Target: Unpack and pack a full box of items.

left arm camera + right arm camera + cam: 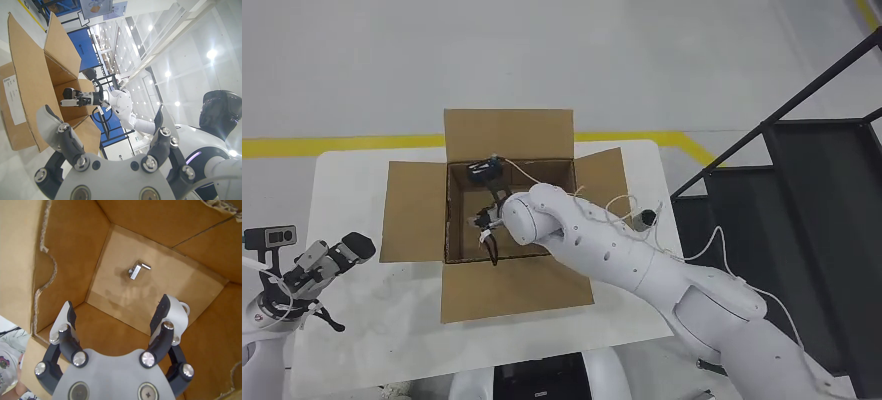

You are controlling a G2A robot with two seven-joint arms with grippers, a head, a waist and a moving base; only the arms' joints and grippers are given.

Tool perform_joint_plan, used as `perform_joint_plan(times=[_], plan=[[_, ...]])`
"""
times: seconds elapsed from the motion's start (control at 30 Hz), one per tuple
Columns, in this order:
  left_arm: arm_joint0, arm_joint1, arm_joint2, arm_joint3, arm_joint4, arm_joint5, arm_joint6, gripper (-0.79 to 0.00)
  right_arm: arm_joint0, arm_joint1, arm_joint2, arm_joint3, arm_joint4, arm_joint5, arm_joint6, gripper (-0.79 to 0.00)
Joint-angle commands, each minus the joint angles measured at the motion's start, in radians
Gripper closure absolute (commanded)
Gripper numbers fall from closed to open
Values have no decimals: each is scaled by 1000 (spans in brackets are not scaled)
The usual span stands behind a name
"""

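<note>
We've got the right claw (117, 311) spread wide & empty inside the box (79, 262), above a small metal part (139, 271) on its floor, prob. lining up a grab. Our left claw (103, 115), also wide, sits beside the box by the tabletop (352, 180) edge, out of the way.

A metal part (139, 271) lies inside the box (414, 210) on the table (347, 185).

The cardboard box (417, 210) is brown. A shiny silver metal piece (137, 271) lies inside it. The table (352, 190) underneath is white.
</note>
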Motion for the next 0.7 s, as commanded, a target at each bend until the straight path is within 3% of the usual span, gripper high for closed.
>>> perform_joint_plan(times=[0.0, 0.1, 0.67], plan=[[0, 0, 0, 0, 0, 0, 0, -785, 15, -19, -3, 50, 25, -11, -20, -785], [0, 0, 0, 0, 0, 0, 0, -785, 27, -39, -7, 97, 41, -18, -42, -785], [0, 0, 0, 0, 0, 0, 0, -785, 4, -41, 0, 117, 47, -11, -77, -785]])
